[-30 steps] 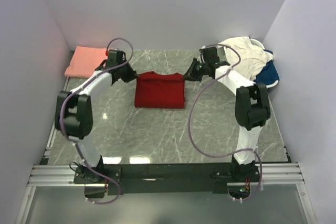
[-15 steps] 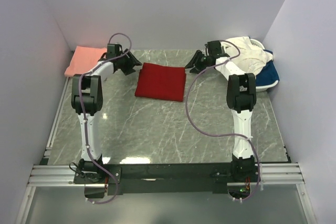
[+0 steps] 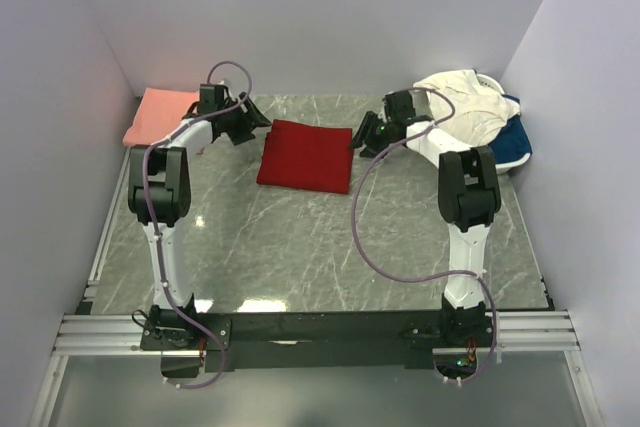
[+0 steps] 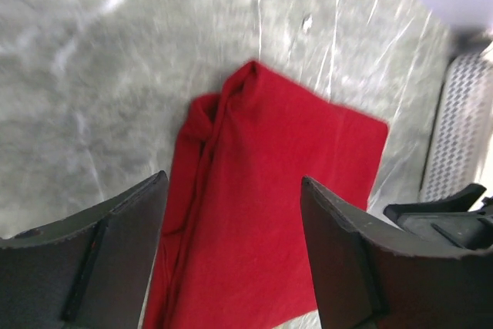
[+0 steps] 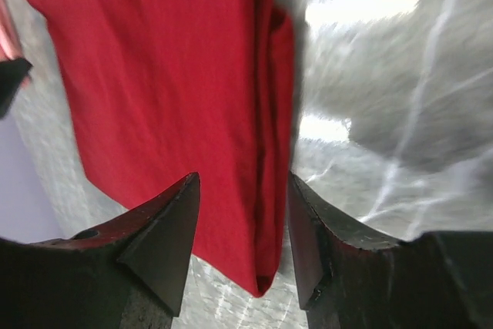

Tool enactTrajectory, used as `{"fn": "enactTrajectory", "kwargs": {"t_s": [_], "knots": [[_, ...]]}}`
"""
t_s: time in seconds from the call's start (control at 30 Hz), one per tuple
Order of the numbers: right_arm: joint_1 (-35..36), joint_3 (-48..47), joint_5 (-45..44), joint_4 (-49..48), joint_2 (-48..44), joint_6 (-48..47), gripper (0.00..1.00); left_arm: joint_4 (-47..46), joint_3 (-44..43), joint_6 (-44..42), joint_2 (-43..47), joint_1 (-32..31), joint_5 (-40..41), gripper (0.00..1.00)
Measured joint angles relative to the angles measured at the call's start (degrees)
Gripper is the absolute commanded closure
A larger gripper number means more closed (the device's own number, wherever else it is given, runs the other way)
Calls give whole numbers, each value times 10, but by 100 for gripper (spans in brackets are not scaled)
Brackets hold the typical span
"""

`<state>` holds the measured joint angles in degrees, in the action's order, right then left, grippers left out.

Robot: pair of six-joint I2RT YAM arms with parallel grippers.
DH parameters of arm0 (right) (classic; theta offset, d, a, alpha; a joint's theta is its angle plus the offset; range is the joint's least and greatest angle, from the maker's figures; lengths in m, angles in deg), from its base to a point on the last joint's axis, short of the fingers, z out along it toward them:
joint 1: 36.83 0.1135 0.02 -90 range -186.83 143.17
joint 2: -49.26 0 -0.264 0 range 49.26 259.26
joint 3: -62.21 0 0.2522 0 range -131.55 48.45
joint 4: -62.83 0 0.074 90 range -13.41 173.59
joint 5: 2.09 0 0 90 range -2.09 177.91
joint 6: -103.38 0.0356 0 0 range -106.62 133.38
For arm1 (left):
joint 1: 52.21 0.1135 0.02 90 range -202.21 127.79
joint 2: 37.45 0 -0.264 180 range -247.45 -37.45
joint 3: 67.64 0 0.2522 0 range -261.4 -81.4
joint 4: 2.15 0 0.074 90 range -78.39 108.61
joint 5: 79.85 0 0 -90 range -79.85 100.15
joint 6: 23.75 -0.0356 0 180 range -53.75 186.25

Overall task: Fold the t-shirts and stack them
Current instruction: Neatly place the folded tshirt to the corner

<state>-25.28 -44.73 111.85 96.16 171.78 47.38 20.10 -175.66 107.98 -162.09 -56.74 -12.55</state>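
Note:
A deep red t-shirt (image 3: 306, 155) lies folded into a flat rectangle on the marble table, toward the back middle. My left gripper (image 3: 258, 127) hovers just off its left edge, jaws open and holding nothing. In the left wrist view the red t-shirt (image 4: 269, 190) lies below the left gripper (image 4: 233, 179). My right gripper (image 3: 366, 135) stands open off the shirt's right edge. In the right wrist view the folded edge of the red t-shirt (image 5: 169, 75) shows below the right gripper (image 5: 243, 177). A salmon pink t-shirt (image 3: 160, 114) lies folded at the back left.
A heap of cream-white t-shirts (image 3: 465, 107) over a blue one (image 3: 512, 144) sits at the back right, against the right wall. White walls close in the table on three sides. A metal rail (image 3: 310, 332) runs along the near edge.
Both grippers were shut on the red t-shirt's far corners one second ago. They have opened and let it go, and the shirt now lies flat, a little farther back.

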Motion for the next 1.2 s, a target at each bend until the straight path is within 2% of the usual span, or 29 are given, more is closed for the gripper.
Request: {"fn": "enactTrajectory", "kwargs": {"t_s": [0.33, 0.47, 0.53, 0.57, 0.63, 0.67, 0.73, 0.77, 0.8, 0.83, 1.03, 1.2], "knots": [[33, 35, -21, -9, -2, -7, 43, 94, -26, -66, -36, -42, 47, 25], [36, 46, -31, -16, -2, -7, 43, 120, -46, -85, -40, -59, 78, 28], [37, 56, -35, -19, -2, -7, 43, 131, -50, -93, -41, -68, 95, 38], [37, 60, -37, -19, -2, -6, 44, 136, -53, -95, -42, -71, 103, 48], [39, 69, -37, -24, -2, -5, 44, 148, -59, -100, -47, -80, 122, 56], [40, 72, -38, -27, -3, -4, 44, 153, -62, -104, -48, -84, 132, 68], [42, 82, -39, -38, -8, -3, 44, 169, -71, -109, -51, -94, 155, 79], [44, 89, -40, -42, -12, -2, 44, 177, -76, -111, -54, -100, 168, 91], [47, 97, -43, -45, -18, -1, 44, 184, -82, -113, -57, -106, 178, 97], [50, 110, -46, -49, -26, 1, 44, 190, -88, -111, -59, -111, 190, 99], [83, 212, -69, -64, -118, 20, 44, 257, -144, -125, -75, -134, 285, 100], [127, 281, -80, -83, -203, 28, 45, 318, -201, -159, -83, -139, 398, 100]]}}
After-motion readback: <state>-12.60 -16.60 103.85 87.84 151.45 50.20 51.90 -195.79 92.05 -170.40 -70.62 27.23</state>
